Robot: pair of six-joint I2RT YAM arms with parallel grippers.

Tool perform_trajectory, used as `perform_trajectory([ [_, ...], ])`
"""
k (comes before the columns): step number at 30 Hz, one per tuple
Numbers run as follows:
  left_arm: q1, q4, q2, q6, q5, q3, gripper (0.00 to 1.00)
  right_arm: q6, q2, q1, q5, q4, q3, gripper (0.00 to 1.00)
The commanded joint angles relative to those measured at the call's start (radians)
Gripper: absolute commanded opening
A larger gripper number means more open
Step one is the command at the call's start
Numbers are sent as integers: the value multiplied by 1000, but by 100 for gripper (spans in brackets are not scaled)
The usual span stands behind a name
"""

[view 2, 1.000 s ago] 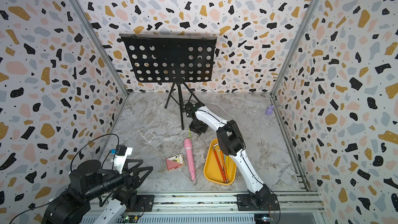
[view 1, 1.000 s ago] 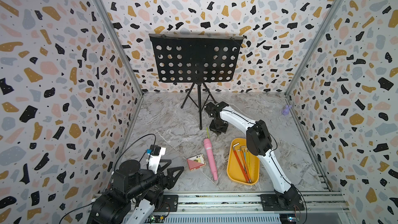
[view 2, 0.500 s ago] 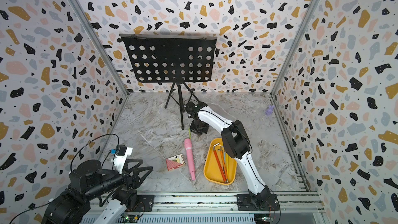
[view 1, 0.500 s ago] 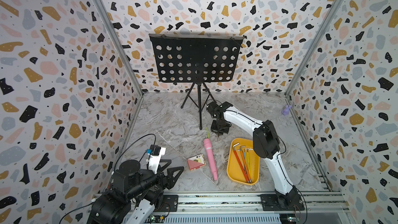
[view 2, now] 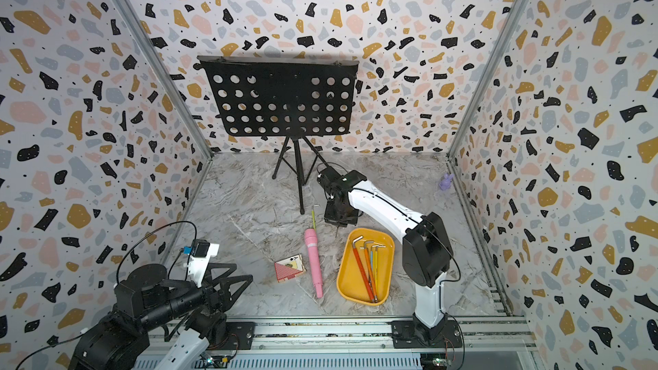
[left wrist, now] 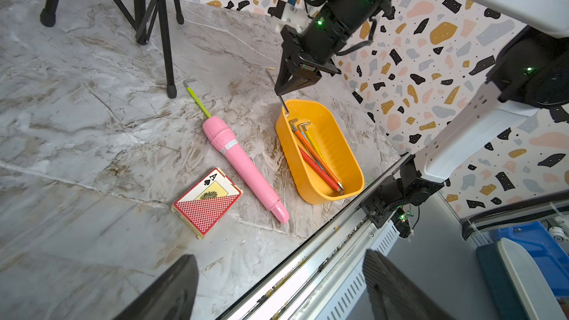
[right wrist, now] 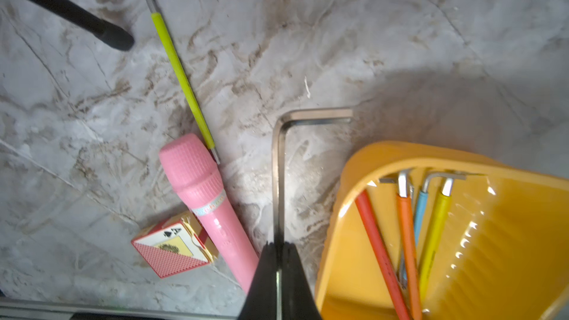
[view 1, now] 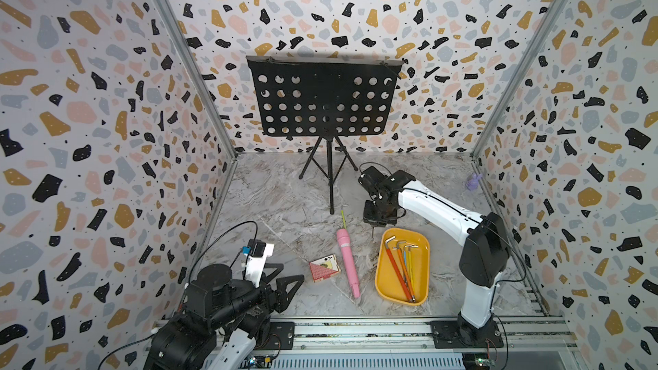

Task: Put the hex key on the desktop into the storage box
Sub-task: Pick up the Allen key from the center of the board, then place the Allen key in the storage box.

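Right wrist view — right end effector [right wrist: 278,246] pinching steel hex key [right wrist: 278,180], veined grey-white marble desktop [right wrist: 400,41] beneath, terrazzo walls [view 1: 106,137] around.

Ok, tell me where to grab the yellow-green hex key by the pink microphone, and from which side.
Take the yellow-green hex key at mid-sleeve, from straight above, pincer across the shaft. It lies flat on the desktop; its tip is beside the pink microphone and a stand foot sits near its bend.

Bare L-shaped metal hex key [right wrist: 278,164]: brushed steel, dull sheen. Shallow yellow-orange plastic tray [right wrist: 431,156]: glossy, ribbed floor catching highlights. Grey-white marble-patterned desktop [right wrist: 400,41]: smooth, faintly shiny. Pink plastic stick [right wrist: 212,210]: satin, fine-ribbed head. Red playing-card box [right wrist: 172,247]: printed cardboard.
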Motion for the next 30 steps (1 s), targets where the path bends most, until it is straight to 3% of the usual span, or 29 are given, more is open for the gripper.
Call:
perform_trajectory([
  [1,8,30,-6,3,7,11,88,-53,-129,4,5,7,-99,0],
  [7,10,31,-7,4,12,11,88,-102,-318,4,-9,61,-374,0],
  [14,13,30,-6,7,17,11,88,-138,-446,5,-14,83,-547,0],
  [30,12,31,-5,7,17,11,88,-197,-397,3,-7,171,-686,0],
])
